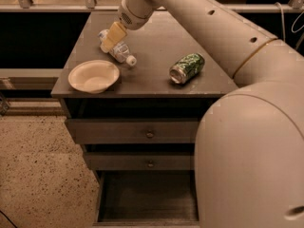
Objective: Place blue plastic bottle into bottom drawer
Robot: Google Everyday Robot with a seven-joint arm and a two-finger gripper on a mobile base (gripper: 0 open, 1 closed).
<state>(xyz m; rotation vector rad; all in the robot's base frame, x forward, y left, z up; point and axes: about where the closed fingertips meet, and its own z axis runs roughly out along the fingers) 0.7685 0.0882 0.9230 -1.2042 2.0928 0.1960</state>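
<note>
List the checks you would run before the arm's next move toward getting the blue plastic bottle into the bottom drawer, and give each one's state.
1. bottom drawer open: ok.
2. blue plastic bottle lying on the tabletop, in view: ok.
3. gripper over the bottle: ok.
4. Bottle held: cannot tell.
5. white bowl and green can apart from the bottle: ok.

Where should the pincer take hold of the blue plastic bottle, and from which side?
Probably across its middle, from above: the blue plastic bottle lies on its side on the cabinet top, cap toward the front. The pincer is right over its rear end.
</note>
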